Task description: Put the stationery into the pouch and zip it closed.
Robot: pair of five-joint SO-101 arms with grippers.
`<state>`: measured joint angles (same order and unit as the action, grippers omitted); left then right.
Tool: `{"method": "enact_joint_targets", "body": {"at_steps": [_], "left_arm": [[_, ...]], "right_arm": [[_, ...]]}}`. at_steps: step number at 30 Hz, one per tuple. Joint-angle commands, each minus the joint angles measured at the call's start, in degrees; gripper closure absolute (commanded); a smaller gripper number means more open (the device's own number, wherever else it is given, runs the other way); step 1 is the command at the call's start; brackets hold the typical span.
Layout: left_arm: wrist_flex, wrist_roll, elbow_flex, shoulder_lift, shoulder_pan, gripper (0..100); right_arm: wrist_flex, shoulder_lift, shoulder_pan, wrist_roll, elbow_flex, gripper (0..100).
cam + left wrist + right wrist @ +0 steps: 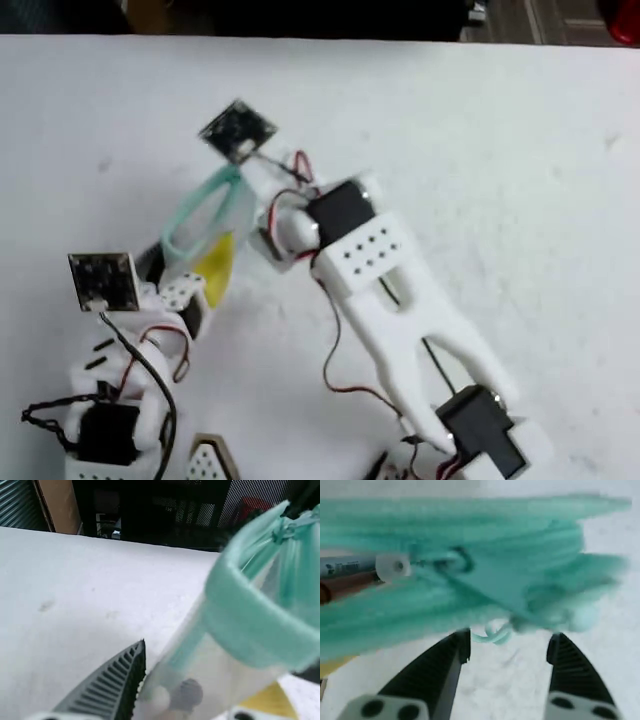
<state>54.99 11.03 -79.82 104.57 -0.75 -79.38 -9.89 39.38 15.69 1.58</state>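
Pouch (485, 555): blurred, cut off at the left side. Pens (350, 582) inside: ends only, remainder cut off. Yellow item (267, 704): cut off, kind unclear.

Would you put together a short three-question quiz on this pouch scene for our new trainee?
1. True or false: the pouch is already zipped shut.
2. Multiple choice: the right gripper is A) open, facing the pouch's teal zip band; B) shut on a pen; C) shut on the zip pull.
3. Short answer: what does the right wrist view show inside the pouch?

Key:
1. False. Its mouth gapes open in the high view.
2. A.
3. Pens: a brown pen and a grey pen.
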Motion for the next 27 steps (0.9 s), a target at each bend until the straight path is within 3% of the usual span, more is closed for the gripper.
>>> {"method": "enact_joint_targets", "body": {"at_steps": [1,9,13,19,27], "left_arm": [[-1.85,0.35,0.62,-0.40,-0.04,72],[-1.85,0.26,0.62,-0.40,-0.04,72],[-1.85,0.26,0.62,-0.40,0.04,72],[-1.85,0.26,0.62,-0.40,0.04,72],[-1.85,0.26,0.62,-0.40,0.04,72]], "right_arm": [[4.53,-0.75,1.54,0.44,2.29,76.8],[19.03,-1.27,0.48,0.70,14.51,78.9],[22.46,-3.91,-1.36,0.88,13.98,99.1],[23.34,-17.27,-3.82,0.88,13.98,98.0],[37.41,-25.89,-1.01,0.88,10.29,98.1]]}}
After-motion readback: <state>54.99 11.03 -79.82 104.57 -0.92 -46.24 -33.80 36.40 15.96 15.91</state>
